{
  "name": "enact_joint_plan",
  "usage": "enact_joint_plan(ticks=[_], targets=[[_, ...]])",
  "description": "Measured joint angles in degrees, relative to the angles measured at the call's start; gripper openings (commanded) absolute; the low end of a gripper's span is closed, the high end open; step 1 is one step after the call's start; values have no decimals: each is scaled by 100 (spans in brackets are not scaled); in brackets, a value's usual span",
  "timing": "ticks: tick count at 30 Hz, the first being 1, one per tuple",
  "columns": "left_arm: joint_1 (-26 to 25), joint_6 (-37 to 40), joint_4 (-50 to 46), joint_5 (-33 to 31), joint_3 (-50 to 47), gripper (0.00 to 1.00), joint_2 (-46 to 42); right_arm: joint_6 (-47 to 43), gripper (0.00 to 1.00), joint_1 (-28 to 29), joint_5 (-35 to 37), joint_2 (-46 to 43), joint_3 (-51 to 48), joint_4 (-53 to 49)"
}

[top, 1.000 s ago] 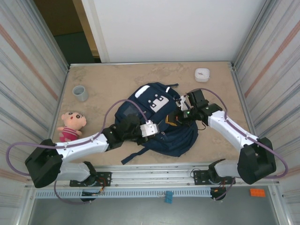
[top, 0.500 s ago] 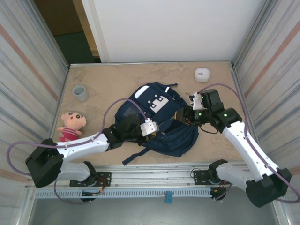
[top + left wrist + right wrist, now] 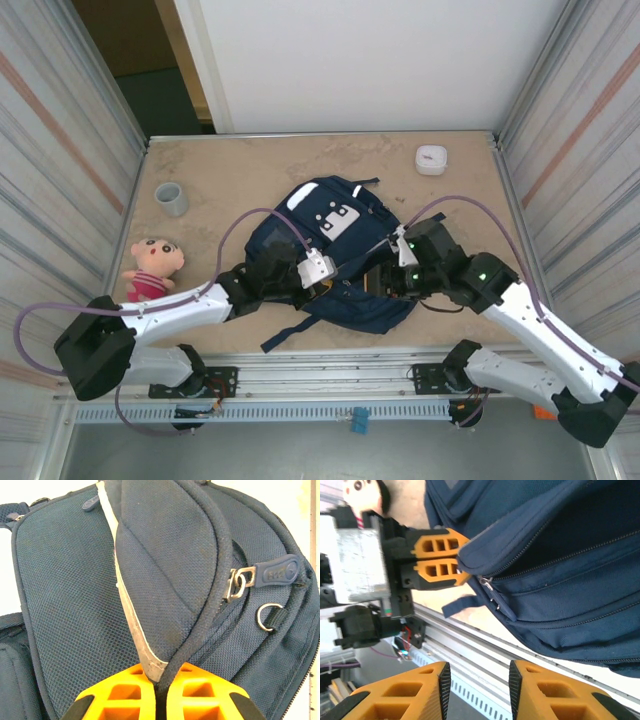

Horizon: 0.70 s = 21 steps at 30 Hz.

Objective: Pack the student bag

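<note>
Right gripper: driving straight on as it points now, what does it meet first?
The right gripper would likely meet the student bag first, at its zippered edge near the clamped left gripper; depth unclear.

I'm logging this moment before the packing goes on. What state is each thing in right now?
backpack: lying flat, one zip compartment gaping, its edge pinched.
left claw: shut on the backpack's edge.
right claw: open, empty.
cup: upright.
doll: lying face up.
</note>
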Motion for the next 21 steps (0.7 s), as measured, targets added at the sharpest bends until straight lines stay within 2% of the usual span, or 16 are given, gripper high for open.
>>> enact_joint_plan(ticks=[6,12,21], targets=[[33,-26,20,44,0,0,2,68,37,415,289,706,-129,168],[33,-35,35,68,0,0,13,-90,37,496,387,1335,-98,258],[37,-39,42,83,0,0,33,-566,38,509,660,1803,267,313]])
